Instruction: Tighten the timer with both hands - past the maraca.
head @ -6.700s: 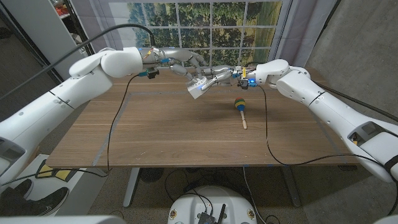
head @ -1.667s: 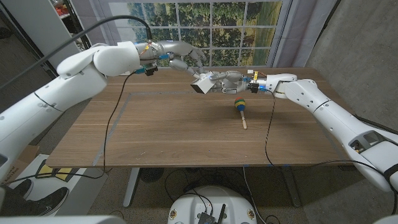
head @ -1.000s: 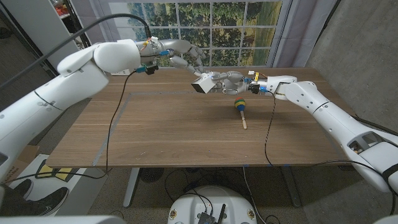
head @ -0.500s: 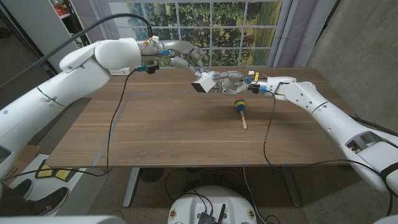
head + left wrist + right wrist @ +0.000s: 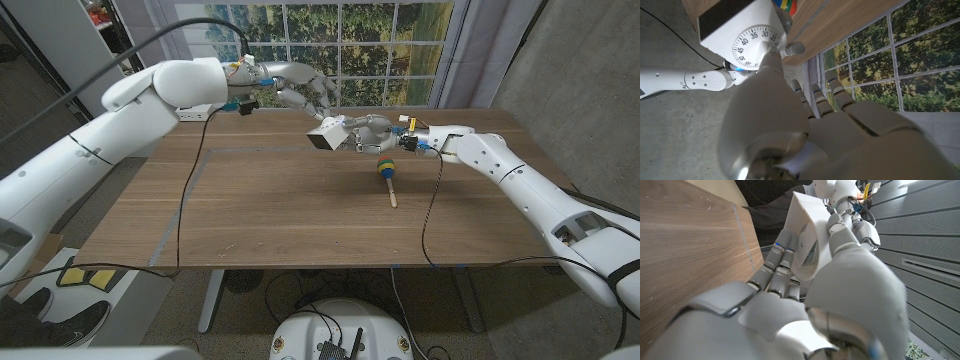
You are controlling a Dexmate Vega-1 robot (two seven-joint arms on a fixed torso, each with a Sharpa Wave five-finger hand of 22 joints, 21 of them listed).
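Timer (image 5: 327,134), a white boxy kitchen one, is held above the far worktop (image 5: 280,210) by the right hand (image 5: 362,132), beyond the maraca (image 5: 385,171). The left hand (image 5: 300,90), fingers spread, seems to touch its dial. Rigid, light, smooth plastic: brace the body, turn the knob. Windows stand behind.

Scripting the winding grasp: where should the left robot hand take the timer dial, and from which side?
Grip the round dial on the timer's face, coming straight at that face from the left. The right robot hand holds the white body from behind, so the face points toward the left robot hand, whose finger touches the dial.
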